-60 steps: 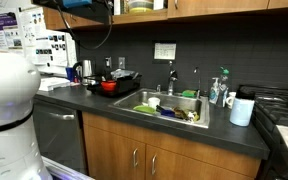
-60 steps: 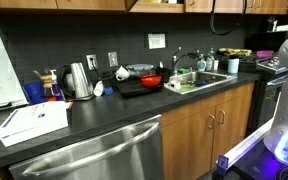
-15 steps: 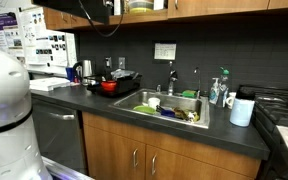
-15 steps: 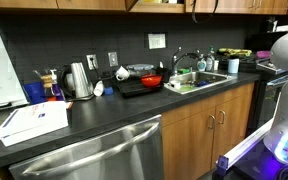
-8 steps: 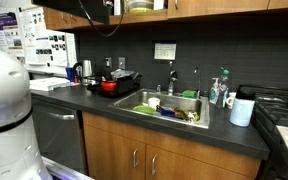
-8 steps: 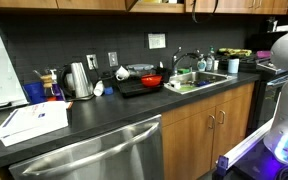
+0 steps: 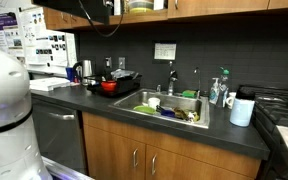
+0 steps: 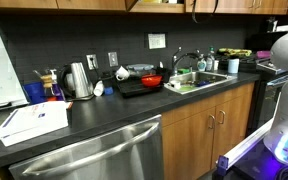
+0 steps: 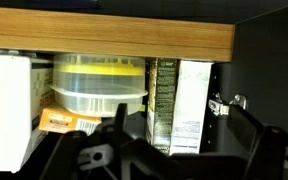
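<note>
- Up above the wooden cabinet edge (image 9: 109,38), the end effector (image 9: 169,160) hovers with its jaws spread wide, gripping nothing.
- Nearest to it, straight ahead on the shelf, sits a clear round plastic tub with a yellow lid (image 9: 99,85).
- A tall white box (image 9: 9,110) stands at the tub's left in the wrist view, and a dark printed carton (image 9: 164,100) at its right.
- Far below, in an exterior view, the black bench (image 7: 102,106) carries a red bowl (image 7: 108,87).

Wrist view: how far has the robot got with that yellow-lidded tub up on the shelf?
Done: the gripper is up at shelf height, facing the yellow-lidded tub. In hand: nothing; its jaws stand open and empty, short of the tub. Left: the tub sits untouched beside a dark box, above a wooden board, so closing in and gripping it probably come next.
</note>
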Robot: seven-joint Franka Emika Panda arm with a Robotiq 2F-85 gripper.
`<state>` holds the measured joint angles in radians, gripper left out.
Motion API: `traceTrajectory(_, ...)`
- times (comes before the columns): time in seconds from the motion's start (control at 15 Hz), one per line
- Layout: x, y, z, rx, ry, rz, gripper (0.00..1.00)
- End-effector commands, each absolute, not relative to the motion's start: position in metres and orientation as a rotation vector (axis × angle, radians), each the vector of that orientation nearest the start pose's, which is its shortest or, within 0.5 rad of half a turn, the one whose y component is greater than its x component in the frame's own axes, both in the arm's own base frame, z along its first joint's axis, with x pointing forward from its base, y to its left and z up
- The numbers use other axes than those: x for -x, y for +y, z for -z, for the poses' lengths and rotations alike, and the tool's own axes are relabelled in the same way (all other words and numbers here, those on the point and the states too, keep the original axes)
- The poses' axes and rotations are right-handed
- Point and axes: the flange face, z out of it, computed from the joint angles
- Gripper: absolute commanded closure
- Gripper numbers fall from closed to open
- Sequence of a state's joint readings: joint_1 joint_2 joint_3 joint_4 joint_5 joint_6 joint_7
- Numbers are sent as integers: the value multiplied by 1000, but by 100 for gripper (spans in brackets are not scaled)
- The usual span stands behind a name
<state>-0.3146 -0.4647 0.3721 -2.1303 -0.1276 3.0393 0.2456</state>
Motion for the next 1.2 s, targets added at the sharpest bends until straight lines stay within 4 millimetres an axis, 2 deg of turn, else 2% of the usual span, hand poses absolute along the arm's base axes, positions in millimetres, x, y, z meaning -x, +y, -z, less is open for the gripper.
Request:
traceTrajectory(0.0, -457, 87, -744, 2490, -24, 1994, 0)
traceTrajectory(0.53, -475, 88, -749, 2419, 26, 2047, 0)
traceTrajectory(1.13, -496, 112, -750, 2303, -7, 2148, 0)
